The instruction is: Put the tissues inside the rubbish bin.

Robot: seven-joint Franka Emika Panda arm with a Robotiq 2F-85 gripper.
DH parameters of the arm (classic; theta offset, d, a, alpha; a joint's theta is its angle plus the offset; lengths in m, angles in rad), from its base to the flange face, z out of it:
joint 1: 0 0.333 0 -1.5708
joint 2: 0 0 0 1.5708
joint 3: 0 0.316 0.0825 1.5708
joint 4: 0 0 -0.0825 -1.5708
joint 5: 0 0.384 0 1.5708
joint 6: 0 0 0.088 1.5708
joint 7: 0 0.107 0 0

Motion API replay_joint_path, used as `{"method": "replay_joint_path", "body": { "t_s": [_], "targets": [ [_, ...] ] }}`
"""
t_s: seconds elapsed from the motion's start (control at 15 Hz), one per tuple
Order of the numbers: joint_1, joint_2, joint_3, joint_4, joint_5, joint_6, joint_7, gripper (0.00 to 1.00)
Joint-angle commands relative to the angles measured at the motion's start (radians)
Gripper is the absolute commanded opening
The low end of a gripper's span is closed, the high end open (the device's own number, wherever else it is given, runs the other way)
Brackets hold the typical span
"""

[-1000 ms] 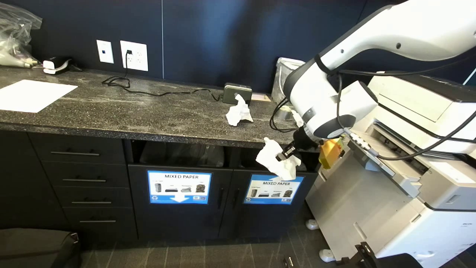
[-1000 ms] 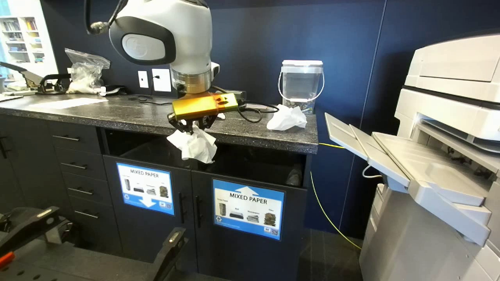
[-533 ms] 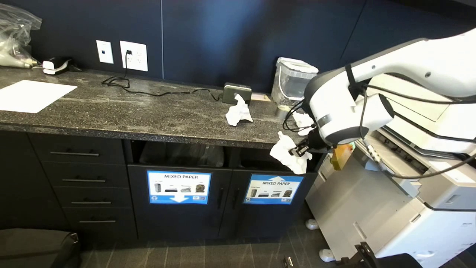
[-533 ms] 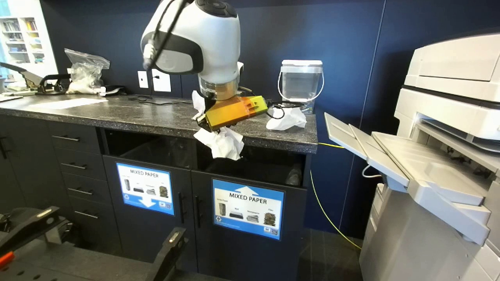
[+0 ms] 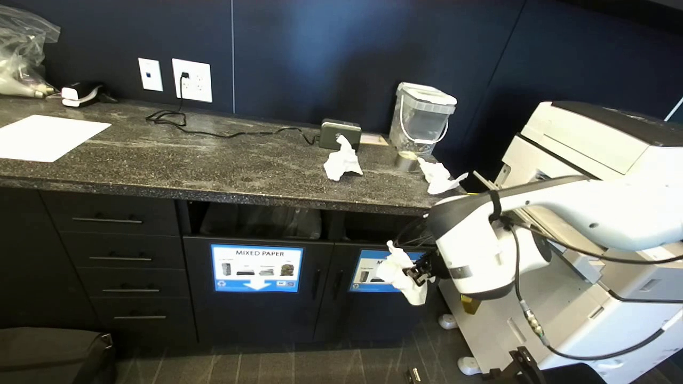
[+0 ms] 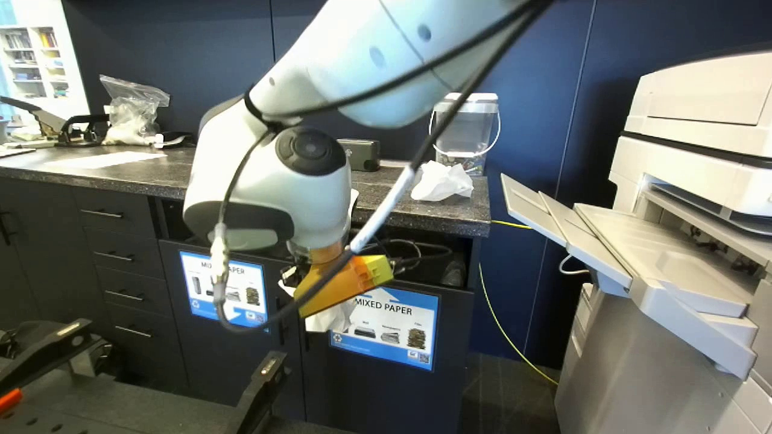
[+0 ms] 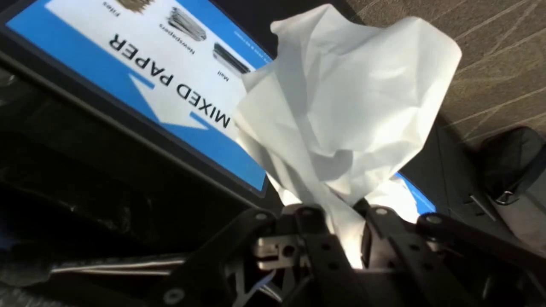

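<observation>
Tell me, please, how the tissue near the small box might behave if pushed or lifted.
That tissue should be light and floppy, given its thin, creased look; its uneven folds make rolling unlikely. It probably compresses, since the held tissue narrows where the gripper pinches it.

Dark grey-brown stone-look countertop slab (image 5: 240,168): pale flecks and streaks. On the countertop: two plain white crumpled paper tissues (image 5: 342,162) (image 5: 438,178); clear plastic bucket (image 5: 421,116), lid and handle white; small rectangular box (image 6: 362,155), looks olive-grey, too small to be sure. In front of the countertop: third white crumpled paper tissue (image 7: 367,94), grey in the folds; black jointed gripper (image 7: 343,213), silvery bits; orange blocky plastic housing (image 6: 344,286), yellow at one end. Under the countertop: near-black flat cabinet doors (image 5: 256,325); rectangular blue-and-white signs (image 5: 257,268), black lettering, white arrow on blue. Above the countertop: navy wall panels (image 5: 320,53), lighter blue sheen.
</observation>
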Motion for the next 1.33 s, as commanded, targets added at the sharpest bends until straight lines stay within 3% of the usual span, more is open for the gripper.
{"method": "replay_joint_path", "body": {
  "t_s": [0.0, 0.27, 0.33, 0.8, 1.0, 1.27],
  "targets": [
    [0.085, 0.201, -0.125, 0.145, -0.261, 0.082, 0.252, 0.13],
    [0.195, 0.341, -0.198, 0.358, -0.473, 0.075, 0.570, 0.10],
    [0.197, 0.261, -0.177, 0.330, -0.460, 0.056, 0.652, 0.08],
    [0.323, 0.241, -0.222, 0.496, -0.625, 0.162, 1.173, 0.08],
    [0.379, 0.239, -0.264, 0.557, -0.659, 0.250, 1.378, 0.07],
    [0.505, 0.239, -0.343, 0.661, -0.621, 0.378, 1.646, 0.08]
  ]
}}
